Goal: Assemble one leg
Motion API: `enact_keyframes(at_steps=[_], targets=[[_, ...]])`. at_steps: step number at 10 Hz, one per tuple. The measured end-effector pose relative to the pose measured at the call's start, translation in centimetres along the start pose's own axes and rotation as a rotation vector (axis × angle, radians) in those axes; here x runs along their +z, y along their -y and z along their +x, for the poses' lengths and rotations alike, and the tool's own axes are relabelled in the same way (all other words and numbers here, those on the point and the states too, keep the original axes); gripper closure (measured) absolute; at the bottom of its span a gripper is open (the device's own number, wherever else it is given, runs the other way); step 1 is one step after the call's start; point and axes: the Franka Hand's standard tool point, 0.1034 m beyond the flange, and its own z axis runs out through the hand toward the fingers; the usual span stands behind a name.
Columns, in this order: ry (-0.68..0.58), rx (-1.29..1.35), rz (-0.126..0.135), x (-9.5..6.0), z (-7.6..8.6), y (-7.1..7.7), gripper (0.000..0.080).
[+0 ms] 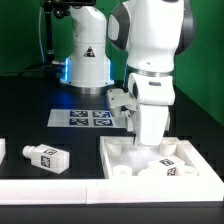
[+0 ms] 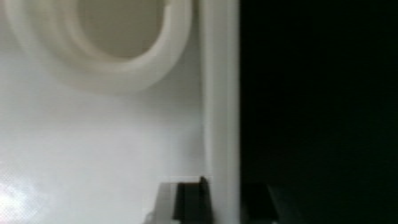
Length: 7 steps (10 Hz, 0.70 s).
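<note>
One leg, a stubby white peg with tag stickers, lies on the black table at the exterior view's left. The end of a plain white wall is cut off by the frame edge. One more tagged white piece rests on the wide white panel. My gripper is down at that panel, close to another leg. In the wrist view the gripper straddles the panel's rim, with a dark fingertip on the inner side, near a round corner socket. The jaws stand close together on the rim.
The marker board lies behind the panel, in front of the robot's base. A long white bar runs along the front of the table.
</note>
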Motion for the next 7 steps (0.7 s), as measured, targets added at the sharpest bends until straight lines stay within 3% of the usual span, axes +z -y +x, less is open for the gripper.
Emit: enact_keyframes(at_steps=[1,3,4,5,6,7], targets=[[0.000,0.001,0.000,0.0,0.0,0.0,0.0745],[0.000,0.003,0.001,0.0,-0.1,0.0,0.0417],[0.000,0.004,0.001,0.0,-0.2,0.0,0.0417],[0.000,0.023,-0.002,-0.2,-0.2,0.0,0.0242],[-0.001,0.122,-0.013,-1.4,-0.1,0.5,0.0242],[0.001,0.212,-0.034,-2.6,0.2,1.0,0.0167]])
